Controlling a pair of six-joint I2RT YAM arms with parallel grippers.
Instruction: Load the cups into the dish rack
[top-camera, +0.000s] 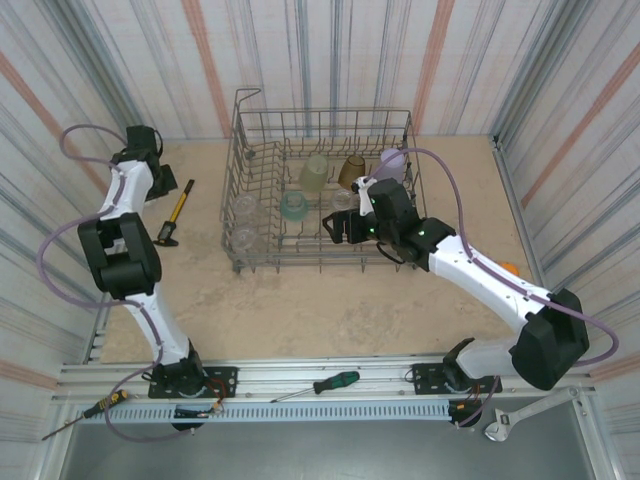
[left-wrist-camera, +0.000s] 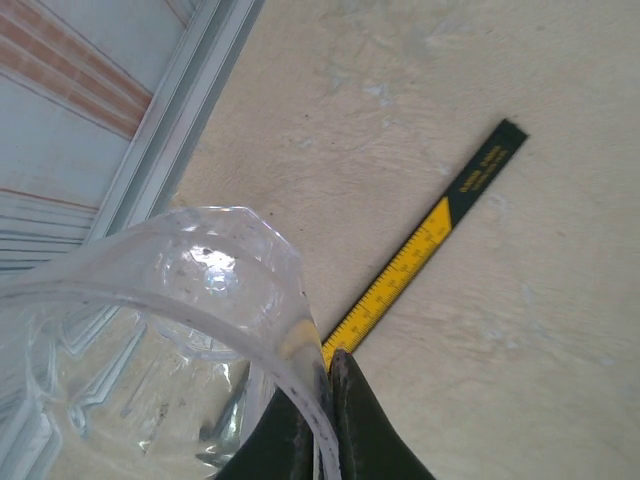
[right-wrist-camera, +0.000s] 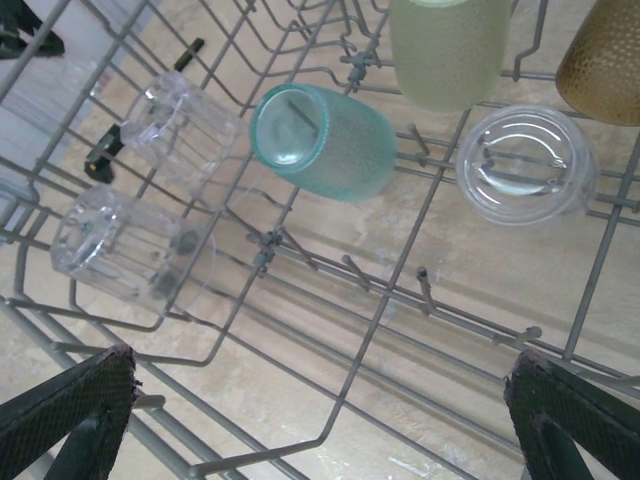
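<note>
Robot test cell, workshop-like: striped panel walls (top-camera: 560, 90) enclosing beige marbled counter (top-camera: 330, 310), slotted aluminium rail (top-camera: 300, 372) along near edge, green-handled screwdriver (top-camera: 325, 385), silver wrench (top-camera: 505, 425) lying nearby.

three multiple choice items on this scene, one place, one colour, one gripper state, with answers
1. Where is the teal-green translucent plastic cup? A beside a screwdriver; B in the grey wire dish rack; C in a gripper.
2. The slim tool handle on the table is? A red; B green; C yellow and black.
3. The left gripper is? A shut on a clear plastic cup; B wide open; C shut, empty.
B, rack wires surround it; C, both colours show; A, fingers pinch the rim.
</note>
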